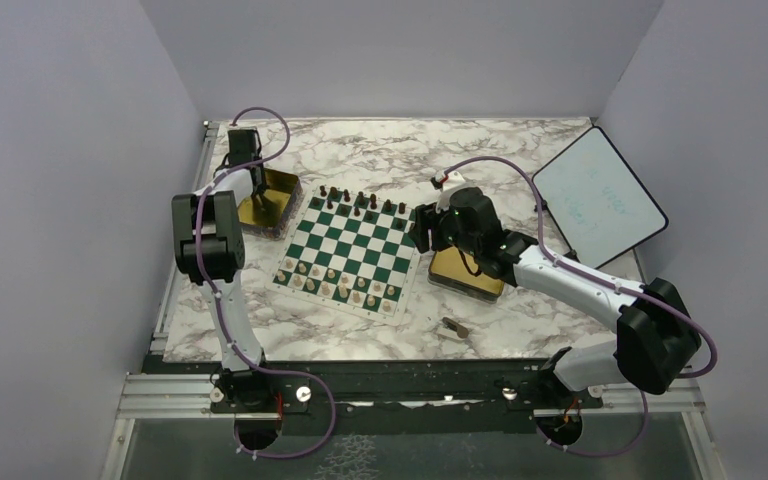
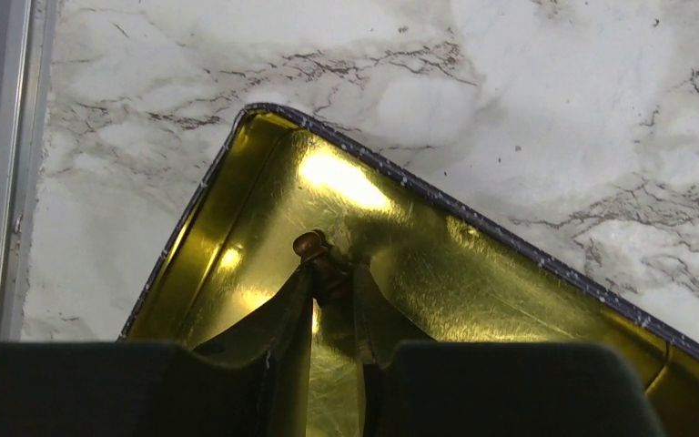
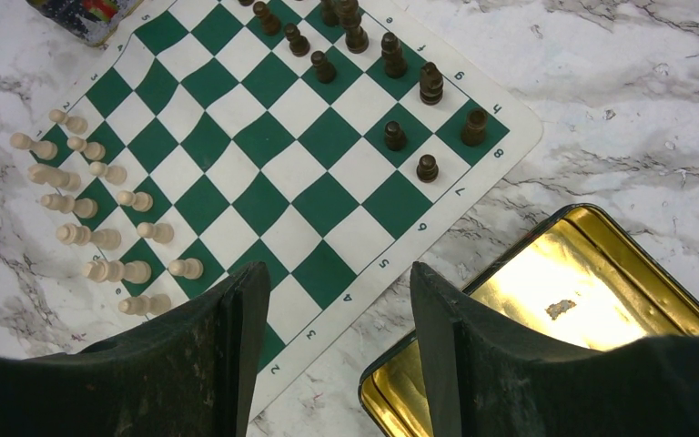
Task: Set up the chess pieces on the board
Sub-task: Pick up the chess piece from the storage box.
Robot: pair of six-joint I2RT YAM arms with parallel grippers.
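Observation:
The green and white board (image 1: 355, 245) lies mid-table. Dark brown pieces (image 1: 360, 203) stand along its far edge, pale pieces (image 1: 335, 285) along its near edge. My left gripper (image 1: 258, 190) is down inside the left gold tin (image 1: 278, 215). In the left wrist view the gripper (image 2: 332, 273) is shut on a dark brown piece (image 2: 309, 244) over the tin's floor (image 2: 473, 264). My right gripper (image 1: 422, 232) hovers over the board's right edge. It is open and empty in the right wrist view (image 3: 337, 273), above the board (image 3: 264, 196), dark pieces (image 3: 391, 55) and pale pieces (image 3: 100, 200).
A second gold tin (image 1: 466, 272) sits right of the board, below my right gripper; it also shows in the right wrist view (image 3: 582, 291). A dark object (image 1: 454, 326) lies on the marble near the front. A black-rimmed white tablet (image 1: 598, 197) leans at the back right.

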